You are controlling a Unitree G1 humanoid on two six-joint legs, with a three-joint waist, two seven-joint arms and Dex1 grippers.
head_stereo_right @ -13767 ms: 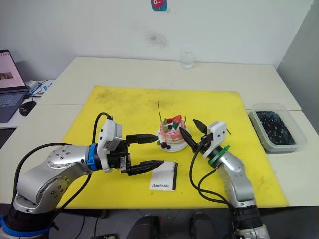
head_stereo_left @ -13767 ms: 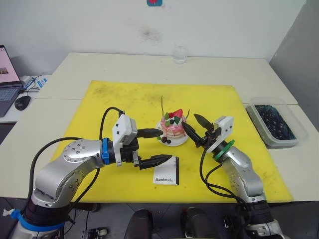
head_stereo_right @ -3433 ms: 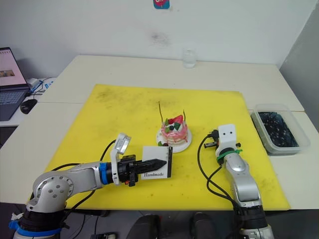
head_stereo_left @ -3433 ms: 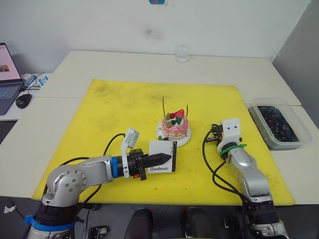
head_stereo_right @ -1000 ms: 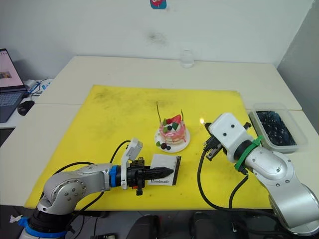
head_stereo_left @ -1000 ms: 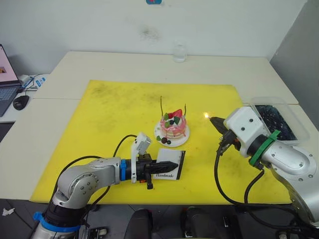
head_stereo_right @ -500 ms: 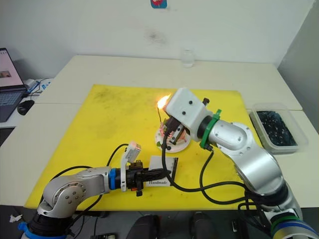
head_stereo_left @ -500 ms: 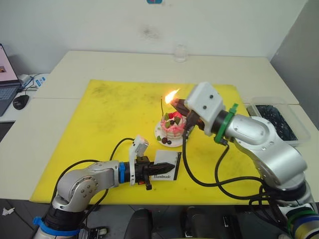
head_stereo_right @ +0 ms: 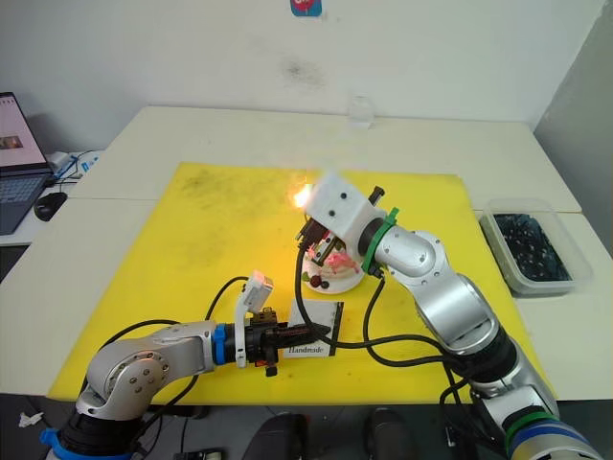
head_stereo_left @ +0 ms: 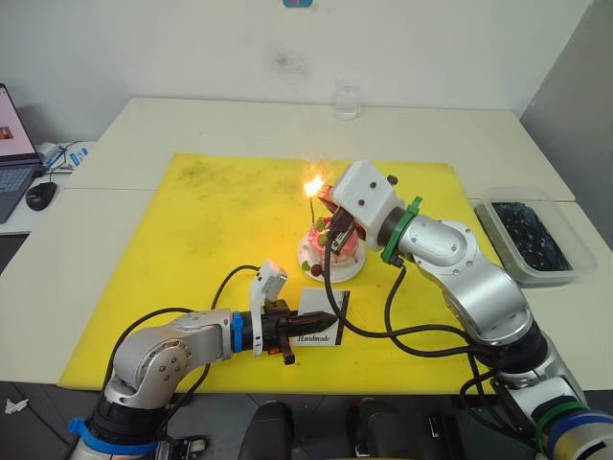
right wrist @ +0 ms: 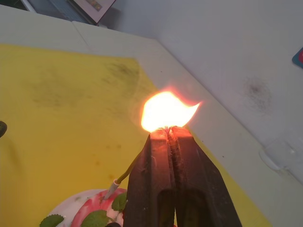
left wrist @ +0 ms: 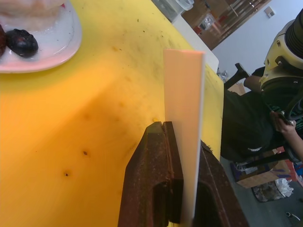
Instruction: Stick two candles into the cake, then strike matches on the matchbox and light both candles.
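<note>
The pink cake (head_stereo_left: 337, 251) sits on its white plate (head_stereo_left: 316, 271) in the middle of the yellow mat (head_stereo_left: 220, 220). My right gripper (head_stereo_left: 324, 195) hovers just above the cake, shut on a burning match; the flame (right wrist: 165, 111) flares at its fingertips. One thin candle (right wrist: 124, 174) rises from the cake toward that flame, its tip right at it. The other candle is hidden behind the right gripper. In front of the cake, my left gripper (head_stereo_left: 326, 318) is shut on the white matchbox (head_stereo_left: 321, 329), held on edge (left wrist: 184, 118) over the mat.
A clear tub of dark items (head_stereo_left: 525, 235) stands off the mat at the right. A glass (head_stereo_left: 347, 101) is at the back of the table. A laptop (head_stereo_left: 11, 144) and mouse (head_stereo_left: 42, 195) lie far left.
My right gripper has swung from right of the cake to above it, carrying the lit match, then edged left to the candle tip. The left gripper has taken hold of the matchbox.
</note>
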